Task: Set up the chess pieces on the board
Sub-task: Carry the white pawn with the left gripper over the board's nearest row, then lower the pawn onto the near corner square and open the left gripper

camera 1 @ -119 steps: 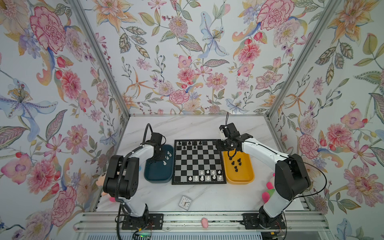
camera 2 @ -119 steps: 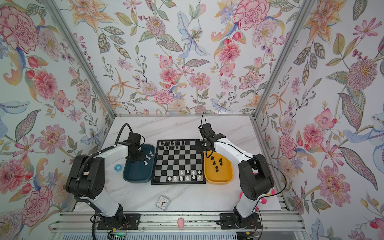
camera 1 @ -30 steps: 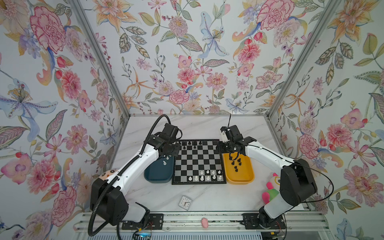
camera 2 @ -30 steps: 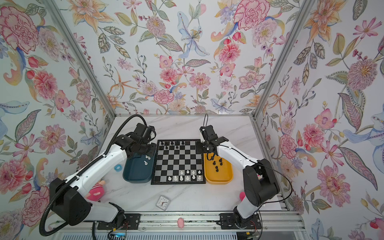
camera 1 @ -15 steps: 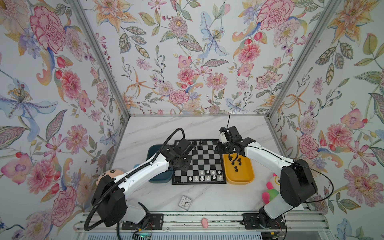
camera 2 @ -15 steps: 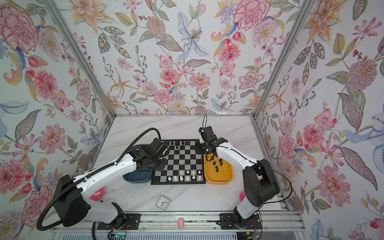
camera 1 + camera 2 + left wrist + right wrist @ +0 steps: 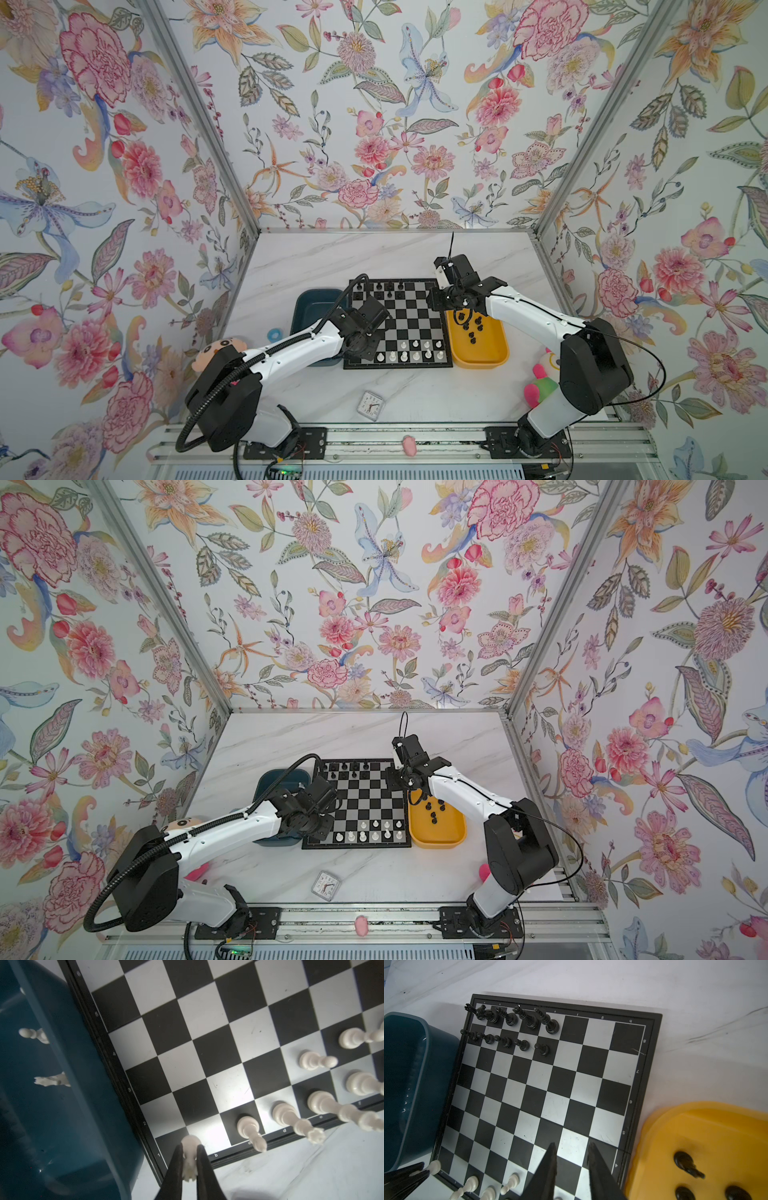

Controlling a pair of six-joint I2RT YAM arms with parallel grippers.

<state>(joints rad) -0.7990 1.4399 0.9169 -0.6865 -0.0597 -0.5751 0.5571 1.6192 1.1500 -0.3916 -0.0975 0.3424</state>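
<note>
- Ten black pieces point(image 7: 510, 1019) stand on the board point(image 7: 409, 320): five on the far back row and five pawns in front of them. All are on the side nearest the teal tray point(image 7: 83, 1084). The three files toward the yellow tray point(image 7: 695, 1118) are bare on both rows.
- Several white pieces point(image 7: 248, 1128) stand on the two near rows, starting at the third file from the teal tray. Their exact count is hard to read in both top views.
- One rook point(image 7: 190, 1164), white with a notched top, is pinched in the left end effector point(image 7: 190, 1149), whose fingers are closed tight on it. Its base is at the board's near corner square by the teal tray. I cannot tell whether it touches the square.
- Beside that corner, the next back-row square is bare, and so are the first four squares of the white pawn row.
- The right end effector point(image 7: 571, 1145) hangs over the board's edge next to the yellow tray. Its jaws are a narrow gap apart, with nothing between them.
- A handful of spare black pieces point(image 7: 685, 1162) lie in the yellow tray, and at least two spare white pieces point(image 7: 31, 1033) show in the teal tray.
- The board lies flat on the table point(image 7: 374, 257), between the two trays.
- By my reading, black is a little over half set and white is near half. The step in hand is seating the rook on its corner. After that, both trays need emptying onto the bare squares.
</note>
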